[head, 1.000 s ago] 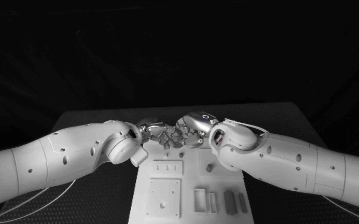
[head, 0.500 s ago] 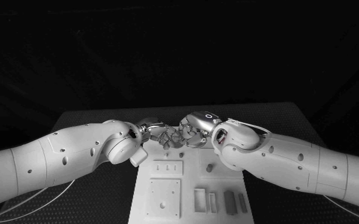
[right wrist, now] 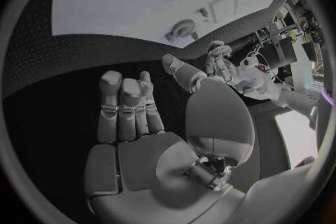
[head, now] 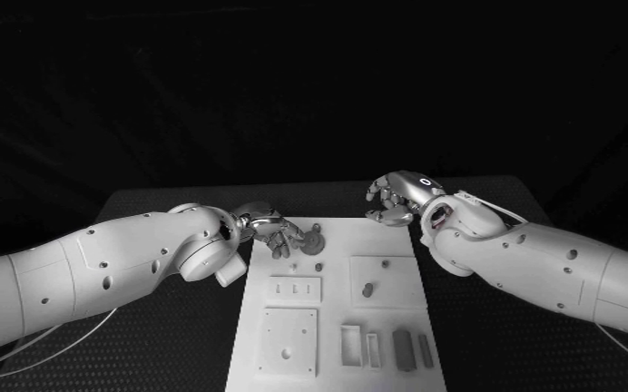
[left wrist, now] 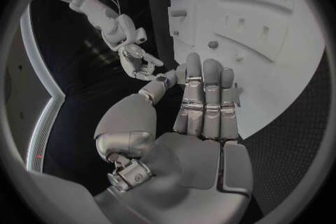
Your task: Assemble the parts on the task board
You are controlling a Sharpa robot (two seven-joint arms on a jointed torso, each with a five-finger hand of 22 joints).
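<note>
Head view: black table [head: 157,206], with the white task board [head: 334,319] lying lengthwise down its middle. Left arm [head: 105,265] and right arm [head: 536,260] reach in from either side, their hands well apart from each other.

Left hand [head: 269,229]: over the board's far left corner, fingers [left wrist: 206,98] straight and close together, palm bare, nothing held. A round dark part [head: 314,244] stands on the board just beside these fingertips, on the side toward the right hand; contact cannot be told.

Right hand [head: 397,197]: raised off the far right corner of the board, fingers [right wrist: 122,106] loosely extended and slightly apart, palm bare, nothing held. Right wrist view shows the same round part [right wrist: 183,28] on the board, well beyond these fingertips.

Smaller items, all nearer the robot than both sets of fingertips: a small dark part [head: 367,290] on a raised square panel, and grey bars lying flat beside the white trays near the board's close edge.
</note>
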